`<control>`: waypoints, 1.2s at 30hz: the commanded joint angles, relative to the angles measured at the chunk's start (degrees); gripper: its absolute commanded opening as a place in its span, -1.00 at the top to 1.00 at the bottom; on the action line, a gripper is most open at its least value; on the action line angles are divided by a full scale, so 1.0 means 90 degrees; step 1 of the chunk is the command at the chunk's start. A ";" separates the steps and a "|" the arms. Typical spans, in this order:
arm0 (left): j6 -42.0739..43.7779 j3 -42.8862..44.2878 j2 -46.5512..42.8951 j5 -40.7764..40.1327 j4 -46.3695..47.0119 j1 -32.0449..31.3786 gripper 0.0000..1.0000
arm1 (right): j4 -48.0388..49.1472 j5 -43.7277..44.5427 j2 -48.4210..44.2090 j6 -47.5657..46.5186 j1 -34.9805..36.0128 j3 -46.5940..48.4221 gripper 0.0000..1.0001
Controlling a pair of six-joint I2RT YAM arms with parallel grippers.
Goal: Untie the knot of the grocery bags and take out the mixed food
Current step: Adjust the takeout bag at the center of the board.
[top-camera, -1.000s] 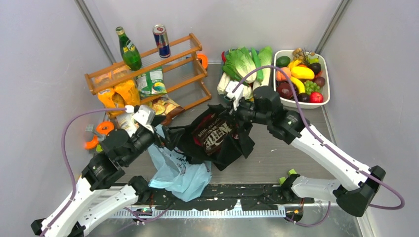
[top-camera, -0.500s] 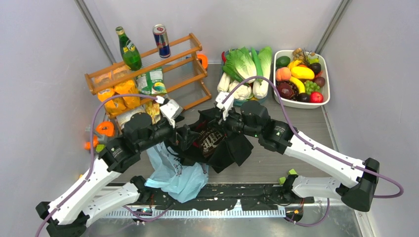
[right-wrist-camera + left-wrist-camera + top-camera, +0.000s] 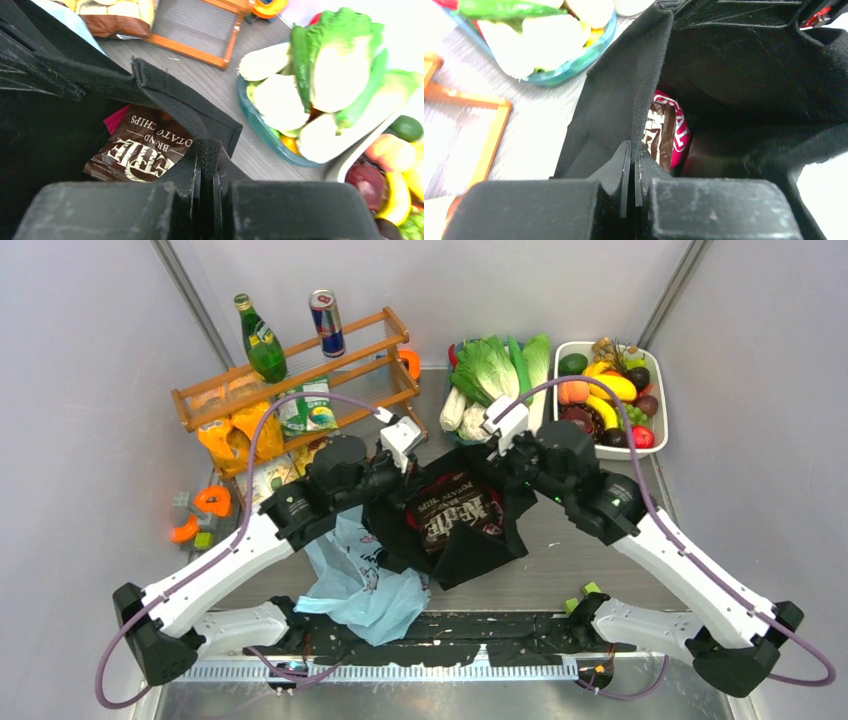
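Note:
The black fabric tote (image 3: 470,555) lies mid-table with its mouth pulled wide. My left gripper (image 3: 392,485) is shut on the tote's left rim (image 3: 614,100), the fabric pinched between the fingertips (image 3: 631,150). On the opposite rim my right gripper (image 3: 512,475) is shut, black fabric (image 3: 207,150) clamped in its jaws. Inside lie a dark brown chip packet (image 3: 455,512) (image 3: 137,150) and a pink-red packet (image 3: 674,135). The light-blue plastic bag (image 3: 360,580) lies crumpled by the near edge. No knot shows.
A blue bowl of toy vegetables (image 3: 495,370) (image 3: 320,75) and a white fruit tray (image 3: 655,390) stand at the back right. A wooden rack (image 3: 300,380) holds a green bottle (image 3: 262,340), a can (image 3: 326,322) and snack packs (image 3: 240,435). Orange pieces (image 3: 205,505) lie at left.
My left gripper moved right to the tote's left rim and shut on it. The right gripper drew its rim back to the right, spreading the mouth over the brown packet.

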 commanded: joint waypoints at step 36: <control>-0.0463 -0.2771 -0.1542 -0.2323 0.1784 -0.0120 1.00 | 0.0665 0.2640 -0.0672 -0.0613 0.1381 0.0448 0.89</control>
